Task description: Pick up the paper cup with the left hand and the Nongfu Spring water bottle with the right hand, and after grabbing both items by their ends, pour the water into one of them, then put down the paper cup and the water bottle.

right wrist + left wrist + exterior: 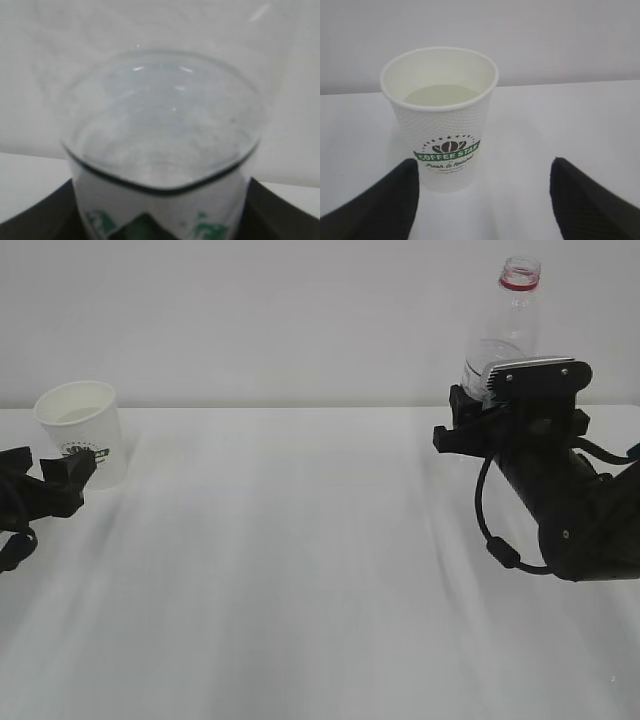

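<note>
White table [300, 570] around paper cup [441, 117]

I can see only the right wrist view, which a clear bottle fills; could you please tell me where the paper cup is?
Observer: The small white paper cup with a green logo stands upright on the white table, at the far left of the exterior view.
Operator: Thank you. Is the left gripper holding it?
Observer: No. The left gripper has its jaws spread wide, and the cup is just ahead of them.
Operator: Is my bottle capped?
Observer: No. The clear ribbed plastic bottle with a red neck ring has no cap on.
</note>
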`<state>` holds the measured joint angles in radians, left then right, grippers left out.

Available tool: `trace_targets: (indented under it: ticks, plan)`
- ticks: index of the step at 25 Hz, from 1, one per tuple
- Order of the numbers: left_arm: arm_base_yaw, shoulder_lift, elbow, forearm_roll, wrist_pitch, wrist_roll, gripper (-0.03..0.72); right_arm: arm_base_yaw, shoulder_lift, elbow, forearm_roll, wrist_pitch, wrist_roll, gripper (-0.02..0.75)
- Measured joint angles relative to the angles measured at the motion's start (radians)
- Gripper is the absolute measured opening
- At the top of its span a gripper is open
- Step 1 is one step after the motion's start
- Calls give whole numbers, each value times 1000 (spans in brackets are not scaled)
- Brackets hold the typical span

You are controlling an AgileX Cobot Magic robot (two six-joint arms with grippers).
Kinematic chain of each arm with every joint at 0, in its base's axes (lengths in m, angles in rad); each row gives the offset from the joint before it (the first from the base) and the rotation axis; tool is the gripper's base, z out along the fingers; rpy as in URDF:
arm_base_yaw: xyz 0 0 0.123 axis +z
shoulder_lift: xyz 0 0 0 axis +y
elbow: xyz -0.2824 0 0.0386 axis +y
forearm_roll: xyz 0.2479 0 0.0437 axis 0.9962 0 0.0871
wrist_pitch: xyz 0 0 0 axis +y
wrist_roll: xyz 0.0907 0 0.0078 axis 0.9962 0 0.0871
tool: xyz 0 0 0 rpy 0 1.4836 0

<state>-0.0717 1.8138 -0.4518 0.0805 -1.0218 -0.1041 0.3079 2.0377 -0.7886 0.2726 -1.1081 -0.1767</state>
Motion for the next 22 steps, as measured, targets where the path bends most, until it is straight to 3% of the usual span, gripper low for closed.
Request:
trace_targets:
  ticks: [22]
  plan:
    - [0, 0, 0, 0, -19, -2, 591, -11, 201, -159, 24, 2, -43, 468]
